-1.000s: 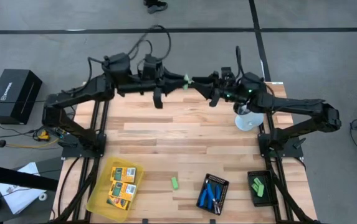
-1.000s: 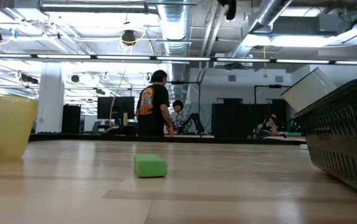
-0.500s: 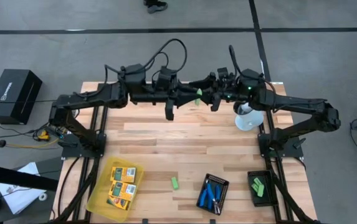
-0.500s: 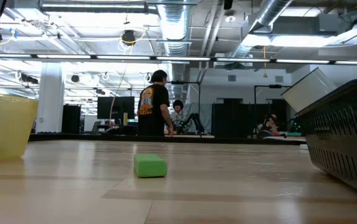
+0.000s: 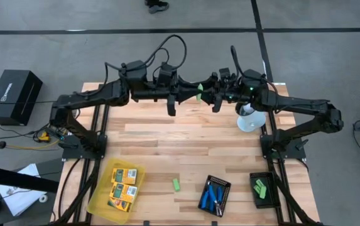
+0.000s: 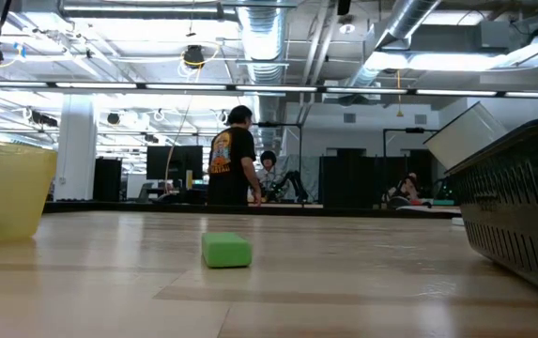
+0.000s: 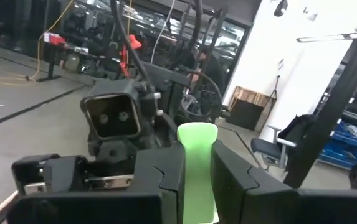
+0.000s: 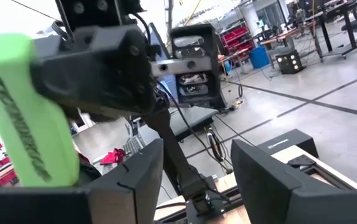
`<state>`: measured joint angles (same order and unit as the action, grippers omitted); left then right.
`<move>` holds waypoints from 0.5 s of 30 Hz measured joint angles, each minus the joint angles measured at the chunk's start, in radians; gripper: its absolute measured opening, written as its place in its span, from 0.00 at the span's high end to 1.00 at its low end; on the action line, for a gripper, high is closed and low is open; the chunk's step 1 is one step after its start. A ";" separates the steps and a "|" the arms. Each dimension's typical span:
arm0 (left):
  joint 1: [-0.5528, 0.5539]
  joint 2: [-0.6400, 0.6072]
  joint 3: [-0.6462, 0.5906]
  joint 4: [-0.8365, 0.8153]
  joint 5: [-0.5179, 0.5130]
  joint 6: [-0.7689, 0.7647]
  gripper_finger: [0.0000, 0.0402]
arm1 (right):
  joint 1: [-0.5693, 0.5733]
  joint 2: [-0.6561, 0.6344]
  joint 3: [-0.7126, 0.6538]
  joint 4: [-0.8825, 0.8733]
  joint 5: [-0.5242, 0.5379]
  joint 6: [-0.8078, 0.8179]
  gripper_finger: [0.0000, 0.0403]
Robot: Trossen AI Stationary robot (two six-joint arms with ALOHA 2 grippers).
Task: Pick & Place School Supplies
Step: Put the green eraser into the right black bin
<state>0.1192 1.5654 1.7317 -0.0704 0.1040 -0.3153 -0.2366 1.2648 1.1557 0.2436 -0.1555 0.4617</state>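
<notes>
High view: left gripper (image 5: 195,95) clamps a green block (image 5: 200,88) over the desk's far edge, facing the right gripper (image 5: 212,97). Packs (image 5: 123,184) in the yellow tray (image 5: 98,202), scissors (image 5: 213,194) and blocks (image 5: 261,188) in black trays near the front edge. One loose block (image 5: 176,184) remains.

Low view: loose block (image 6: 226,250) lies untouched.

Left wrist: fingers (image 7: 159,180) pinch the block.

Right wrist: jaws apart, empty; handover looks pending.

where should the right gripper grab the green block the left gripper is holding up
Probably the free end of the green block poking past the left gripper. Its other end is pinched, so the right gripper, open and facing it, comes straight on.
</notes>
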 joint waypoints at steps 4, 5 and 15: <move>0.006 -0.021 0.000 -0.008 0.003 0.003 0.90 | -0.019 0.000 0.000 -0.004 -0.001 -0.002 0.50; 0.010 -0.025 0.000 -0.007 0.003 0.012 0.90 | -0.023 0.000 0.000 -0.004 -0.005 -0.002 0.48; 0.067 -0.055 0.001 -0.068 0.001 0.074 0.90 | -0.028 -0.003 -0.001 0.107 -0.147 0.040 0.41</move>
<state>0.1864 1.5104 1.7323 -0.1387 0.1051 -0.2417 -0.2649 1.2621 1.1545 0.3501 -0.3028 0.5020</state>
